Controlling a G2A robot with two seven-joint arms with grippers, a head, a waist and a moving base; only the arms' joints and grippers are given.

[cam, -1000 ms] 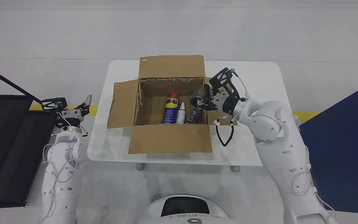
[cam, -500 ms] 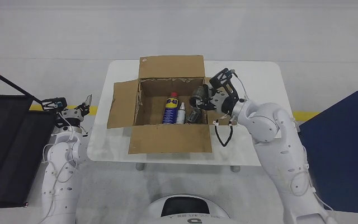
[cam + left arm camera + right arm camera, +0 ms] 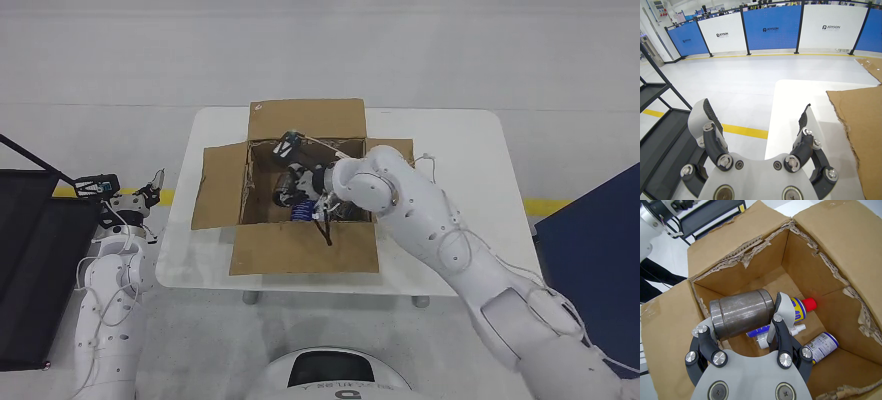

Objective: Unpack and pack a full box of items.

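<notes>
An open cardboard box [image 3: 305,120] stands in the middle of the white table [image 3: 450,150]. My right gripper [image 3: 743,310] hangs inside the box over its left half, shut on a grey metal cylinder [image 3: 734,317] held crosswise. Beneath it on the box floor lie a blue and yellow spray can with a red cap [image 3: 799,311], a small white bottle [image 3: 797,329] and a white and blue can [image 3: 821,347]. From above, the right gripper [image 3: 300,185] covers most of the spray can [image 3: 303,208]. My left gripper [image 3: 757,113] is open with nothing in it, off the table's left edge.
The box's flaps are folded outward; the left flap [image 3: 857,117] lies near my left gripper [image 3: 135,190]. A black rack [image 3: 30,260] stands on the floor to the left of the table. The table's right part [image 3: 460,200] is bare.
My right arm has swung from the box's right wall to over the box's left half, carrying the metal cylinder. The left arm has kept still.
</notes>
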